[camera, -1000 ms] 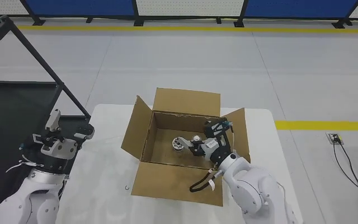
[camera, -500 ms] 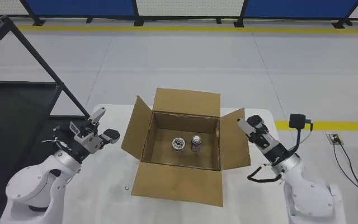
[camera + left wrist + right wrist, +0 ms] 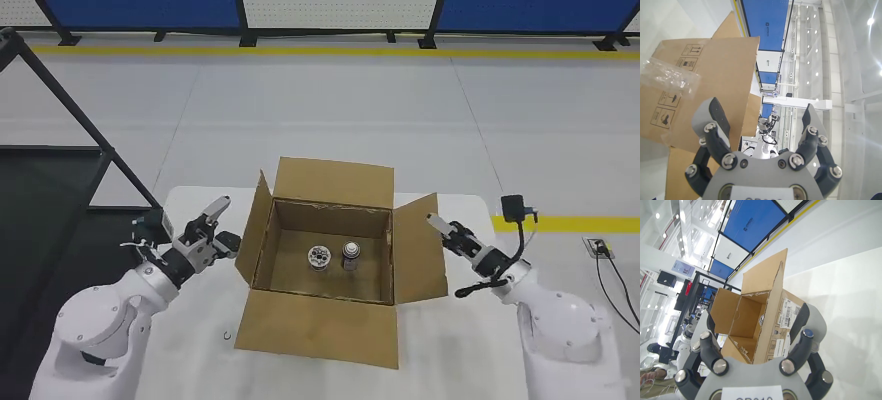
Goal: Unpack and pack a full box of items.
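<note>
Flanking box [image 3: 315, 330] | left end effector [image 3: 762, 106] spread | right end effector [image 3: 755, 309] spread

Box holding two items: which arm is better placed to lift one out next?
Probably right. The open right gripper sits by the splayed flap and its wrist view looks into the box; the left gripper faces the outside of a raised flap.

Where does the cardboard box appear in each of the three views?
Top view: the cardboard box stands in the picture's middle, with its flaps open.
Left wrist view: the box is just beyond the left gripper, its printed outer wall towards the camera.
Right wrist view: the box is beyond the right gripper, its open inside visible.
Shared landmark: the blue panels behind the box.
</note>
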Controlling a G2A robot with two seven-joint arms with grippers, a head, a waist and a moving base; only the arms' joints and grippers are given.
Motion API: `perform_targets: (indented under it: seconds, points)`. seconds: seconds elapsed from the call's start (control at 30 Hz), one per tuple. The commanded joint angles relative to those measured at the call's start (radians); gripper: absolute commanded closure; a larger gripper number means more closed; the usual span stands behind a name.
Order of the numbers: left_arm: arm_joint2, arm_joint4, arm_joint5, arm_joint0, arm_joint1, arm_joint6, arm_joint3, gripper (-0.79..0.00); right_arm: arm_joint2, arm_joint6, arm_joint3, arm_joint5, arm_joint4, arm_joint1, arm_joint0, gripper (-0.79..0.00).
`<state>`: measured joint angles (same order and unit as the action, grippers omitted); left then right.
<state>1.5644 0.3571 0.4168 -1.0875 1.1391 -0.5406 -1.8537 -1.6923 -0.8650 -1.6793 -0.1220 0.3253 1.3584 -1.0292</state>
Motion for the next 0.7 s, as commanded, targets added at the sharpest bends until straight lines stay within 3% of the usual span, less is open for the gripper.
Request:
perform_targets:
  seconds: [0.0,0.37,0.67]
  points:
    - [-0.029,-0.017,0.0,0.013,0.0,0.0,0.002,-0.785,0.026,-0.037,0.024,-0.029,-0.022,-0.003,0.019,-0.785]
    - [-0.16,-0.096,0.015,0.104,0.004,-0.007,0.036,-0.785,0.204,-0.075,0.11,-0.087,-0.056,-0.005,0.132,-0.785]
    - [-0.252,-0.107,0.028,0.174,0.014,0.0,0.1,-0.785,0.324,-0.058,0.223,-0.07,-0.075,0.001,0.222,-0.785]
